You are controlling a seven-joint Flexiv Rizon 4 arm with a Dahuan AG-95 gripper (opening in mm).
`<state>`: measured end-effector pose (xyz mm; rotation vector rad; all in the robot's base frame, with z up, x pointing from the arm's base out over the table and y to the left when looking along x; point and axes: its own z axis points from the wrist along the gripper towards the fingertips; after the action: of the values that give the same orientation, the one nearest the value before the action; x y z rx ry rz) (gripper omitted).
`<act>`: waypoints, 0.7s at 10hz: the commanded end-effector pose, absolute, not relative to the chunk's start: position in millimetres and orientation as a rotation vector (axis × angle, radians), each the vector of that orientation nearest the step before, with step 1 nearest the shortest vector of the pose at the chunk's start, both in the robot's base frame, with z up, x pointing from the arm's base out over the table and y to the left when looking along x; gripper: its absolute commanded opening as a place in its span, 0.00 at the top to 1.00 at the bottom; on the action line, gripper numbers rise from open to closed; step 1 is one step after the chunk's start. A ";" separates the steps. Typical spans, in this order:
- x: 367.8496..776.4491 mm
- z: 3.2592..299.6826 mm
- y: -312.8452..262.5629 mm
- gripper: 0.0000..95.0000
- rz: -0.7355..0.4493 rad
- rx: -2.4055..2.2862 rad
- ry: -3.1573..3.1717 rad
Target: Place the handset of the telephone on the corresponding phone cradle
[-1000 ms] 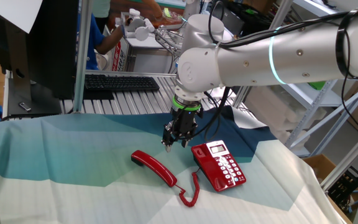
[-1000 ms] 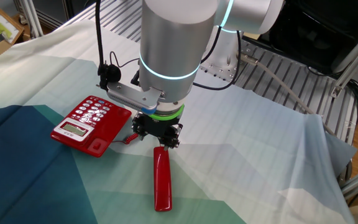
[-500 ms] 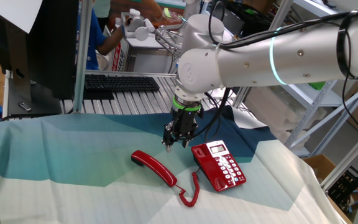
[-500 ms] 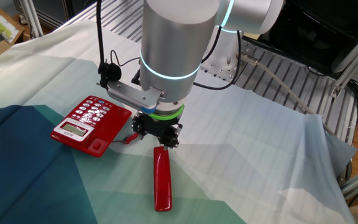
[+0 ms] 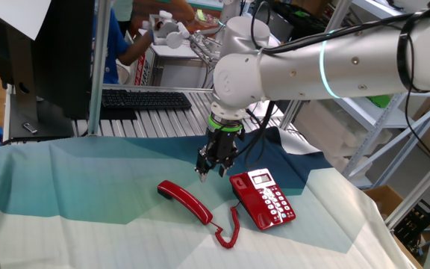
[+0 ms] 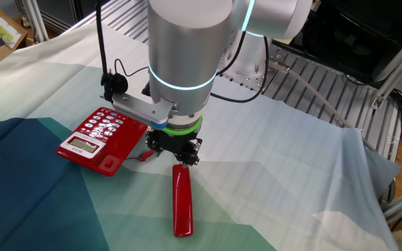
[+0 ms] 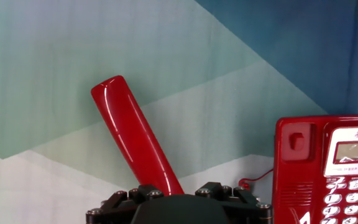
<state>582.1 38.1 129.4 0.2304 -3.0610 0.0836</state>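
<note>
The red handset (image 5: 185, 200) lies flat on the blue-green cloth, its coiled cord (image 5: 228, 228) looping to the telephone (image 5: 263, 200). My gripper (image 5: 211, 172) hovers just above the handset's cord end, open, with nothing in it. In the other fixed view my gripper (image 6: 176, 155) hangs over the upper tip of the handset (image 6: 181, 206), right of the telephone (image 6: 100, 138), whose phone cradle (image 6: 123, 148) faces it. The hand view shows the handset (image 7: 132, 134) running away from under my gripper's black body (image 7: 179, 208), and the bare phone cradle (image 7: 297, 171) to the right.
A black keyboard (image 5: 144, 99) and a dark monitor (image 5: 58, 52) stand behind the cloth on a slatted metal top. A person's arms move at the far back. Metal racks and cables stand to the right (image 5: 394, 127). The cloth drops off at the table's right edge (image 6: 375, 174).
The arm's upper links have swung slightly sideways. My gripper stays over the handset's cord end at the same opening. Handset and telephone have not moved.
</note>
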 end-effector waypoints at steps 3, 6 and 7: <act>583.3 129.0 38.5 0.40 0.061 0.126 -3.160; 583.3 129.0 38.5 0.60 0.053 0.199 -3.175; 583.3 129.0 38.5 0.60 0.034 0.222 -3.170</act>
<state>580.7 37.6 129.8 0.1476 -3.2061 0.0539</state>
